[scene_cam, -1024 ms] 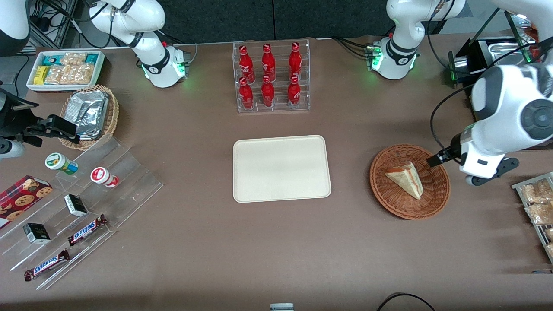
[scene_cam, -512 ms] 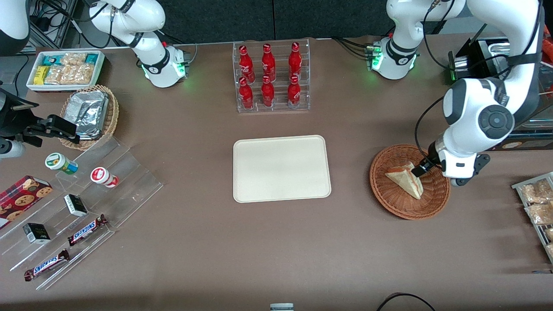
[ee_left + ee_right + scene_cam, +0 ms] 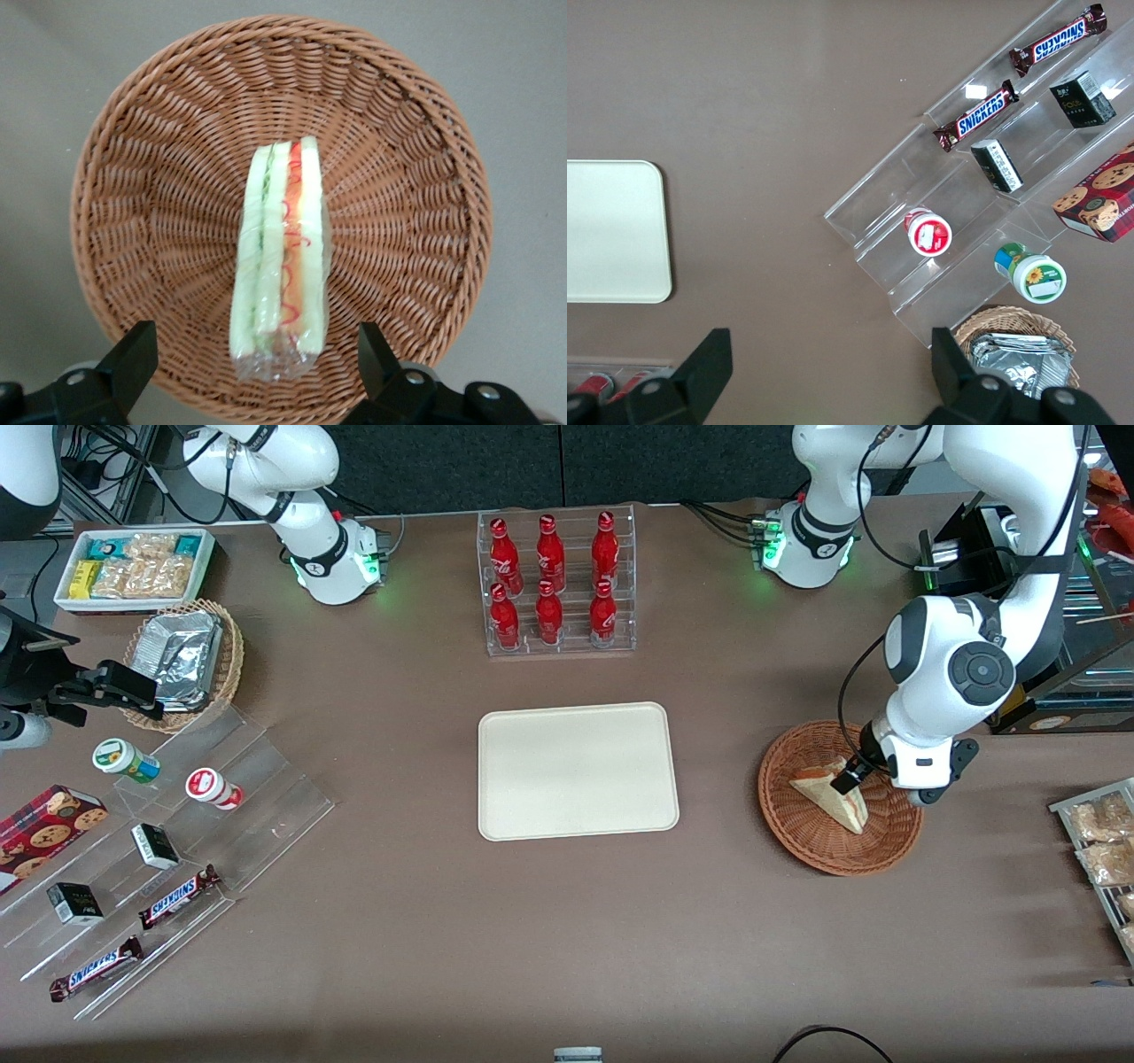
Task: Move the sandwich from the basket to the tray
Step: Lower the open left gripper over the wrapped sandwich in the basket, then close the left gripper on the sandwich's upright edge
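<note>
The sandwich [image 3: 837,802] lies wrapped in clear film in the reddish-brown wicker basket [image 3: 780,815], at the working arm's end of the table. My left gripper [image 3: 849,779] hangs over the basket, just above the sandwich. In the left wrist view the sandwich [image 3: 279,248] shows its red and green filling stripe, and the basket [image 3: 159,177] surrounds it. The gripper [image 3: 252,363] is open, with one black finger on each side of the sandwich's end, neither touching it. The cream tray [image 3: 576,771] lies bare at the table's middle, beside the basket.
A clear rack of red bottles [image 3: 555,584] stands farther from the camera than the tray. A stepped clear shelf with snacks [image 3: 168,841], a tan basket of foil packets [image 3: 186,660] and a white bin [image 3: 133,567] lie toward the parked arm's end. A snack rack [image 3: 1103,850] sits beside the basket.
The left arm has come down at the table's working-arm end. Its gripper moved lower over the sandwich. The sandwich and basket have not moved.
</note>
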You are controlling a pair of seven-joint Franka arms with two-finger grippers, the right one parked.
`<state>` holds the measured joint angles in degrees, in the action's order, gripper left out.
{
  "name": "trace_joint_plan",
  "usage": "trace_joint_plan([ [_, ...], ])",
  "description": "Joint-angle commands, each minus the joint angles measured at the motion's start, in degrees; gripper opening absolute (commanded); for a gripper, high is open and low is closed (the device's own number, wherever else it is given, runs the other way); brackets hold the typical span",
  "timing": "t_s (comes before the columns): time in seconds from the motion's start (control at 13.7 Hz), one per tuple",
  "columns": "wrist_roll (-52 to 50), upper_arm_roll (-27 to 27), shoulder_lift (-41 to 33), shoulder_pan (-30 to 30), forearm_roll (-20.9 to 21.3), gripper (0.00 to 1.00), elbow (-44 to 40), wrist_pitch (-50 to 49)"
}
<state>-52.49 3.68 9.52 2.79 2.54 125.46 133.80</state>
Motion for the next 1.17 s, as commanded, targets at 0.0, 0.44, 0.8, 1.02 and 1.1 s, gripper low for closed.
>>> trace_joint_plan([
  [0.0,-1.38,0.28,1.37,0.19,-0.25,1.0,0.58,3.21],
  [0.44,-1.73,0.98,3.57,0.19,-0.25,1.0,0.93,5.41],
  [0.8,-1.73,0.98,5.24,0.19,-0.08,1.0,1.45,7.16],
  [1.02,-1.73,0.98,6.21,0.11,-0.08,0.83,1.45,7.61],
  [1.1,-1.73,0.98,6.3,-0.07,-0.08,0.64,1.46,7.44],
])
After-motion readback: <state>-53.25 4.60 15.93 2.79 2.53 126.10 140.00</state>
